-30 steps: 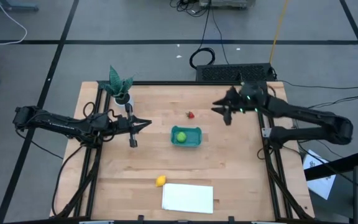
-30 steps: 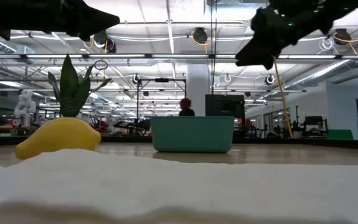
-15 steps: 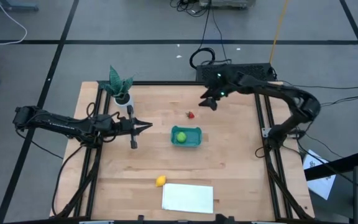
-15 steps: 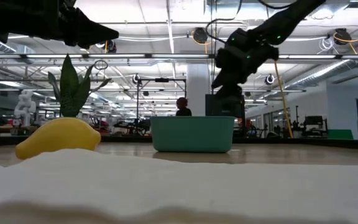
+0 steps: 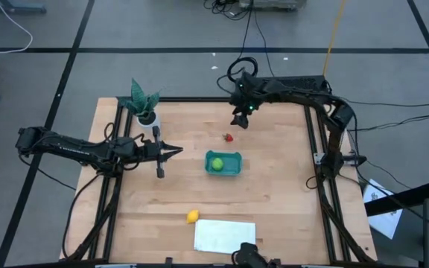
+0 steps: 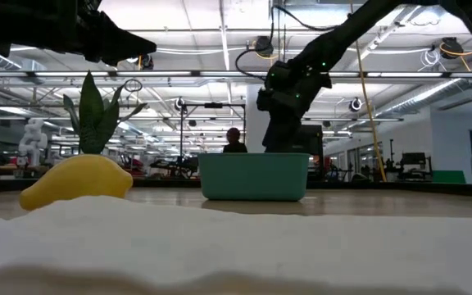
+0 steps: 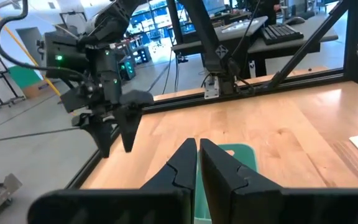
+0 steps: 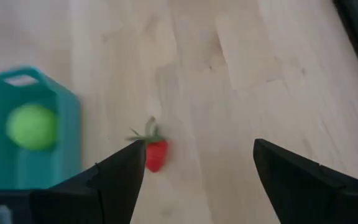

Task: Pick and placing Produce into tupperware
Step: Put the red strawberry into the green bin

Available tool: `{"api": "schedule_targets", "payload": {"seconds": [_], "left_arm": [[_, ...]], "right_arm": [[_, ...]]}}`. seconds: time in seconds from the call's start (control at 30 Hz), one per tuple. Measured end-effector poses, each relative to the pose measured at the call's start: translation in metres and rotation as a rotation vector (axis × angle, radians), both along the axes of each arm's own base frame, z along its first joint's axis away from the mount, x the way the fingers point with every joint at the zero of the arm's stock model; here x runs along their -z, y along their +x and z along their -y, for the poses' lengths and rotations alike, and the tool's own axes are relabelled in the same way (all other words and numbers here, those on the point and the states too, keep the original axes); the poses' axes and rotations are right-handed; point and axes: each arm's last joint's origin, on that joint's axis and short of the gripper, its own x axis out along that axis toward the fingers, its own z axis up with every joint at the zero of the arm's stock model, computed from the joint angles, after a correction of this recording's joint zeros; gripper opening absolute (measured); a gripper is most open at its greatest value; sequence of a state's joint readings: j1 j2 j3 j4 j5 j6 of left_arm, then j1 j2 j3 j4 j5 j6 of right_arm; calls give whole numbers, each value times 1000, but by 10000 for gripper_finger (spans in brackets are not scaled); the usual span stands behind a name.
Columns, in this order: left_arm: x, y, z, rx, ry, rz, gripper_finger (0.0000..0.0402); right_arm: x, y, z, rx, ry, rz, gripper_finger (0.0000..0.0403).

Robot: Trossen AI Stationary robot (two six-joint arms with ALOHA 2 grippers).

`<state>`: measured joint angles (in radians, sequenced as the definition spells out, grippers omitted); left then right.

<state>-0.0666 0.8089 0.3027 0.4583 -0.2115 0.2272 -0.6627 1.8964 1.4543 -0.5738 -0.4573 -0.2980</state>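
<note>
Since a second ago, my right gripper (image 5: 239,121) has swung from the right side of the table to its far edge, and its fingers have spread wide; it now hangs released above the wood, near the small red piece (image 5: 229,137), which lies on the bare table between the far edge and the teal tub (image 5: 232,158). From my right wrist that red piece shows just beside one of my fingertips (image 8: 126,168), untouched. The round lime-green piece (image 5: 217,164) sits inside the tub. The yellow lemon-like piece (image 5: 192,217) rests near the white sheet (image 5: 225,237). My left gripper (image 5: 177,150) waits clenched and empty, left of the tub.
</note>
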Motion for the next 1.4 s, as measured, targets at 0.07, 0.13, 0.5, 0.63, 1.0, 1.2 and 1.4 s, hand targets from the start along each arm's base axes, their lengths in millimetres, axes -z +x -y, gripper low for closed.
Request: {"api": "schedule_targets", "payload": {"seconds": [0.07, 0.13, 0.5, 0.63, 1.0, 1.2, 1.4], "left_arm": [[1, 0, 0, 0, 0, -8, 26], [2, 0, 0, 0, 1, -21, 26], [5, 0, 0, 0, 4, -55, 26], [6, 0, 0, 1, 8, -63, 26], [7, -1, 0, 0, 5, -73, 26], [7, -1, 0, 0, 5, -73, 26], [7, -1, 0, 1, 8, -73, 26]], "right_arm": [[8, 2, 0, -1, 10, -37, 294], [15, 4, -1, -14, 16, -53, 298], [28, 17, -8, -82, -33, -54, 330], [28, 21, -14, -93, -28, -58, 334], [28, 32, -33, -145, -28, -68, 334], [32, 30, -32, -85, 29, -104, 334], [34, 30, -32, -28, 68, -118, 334]]}}
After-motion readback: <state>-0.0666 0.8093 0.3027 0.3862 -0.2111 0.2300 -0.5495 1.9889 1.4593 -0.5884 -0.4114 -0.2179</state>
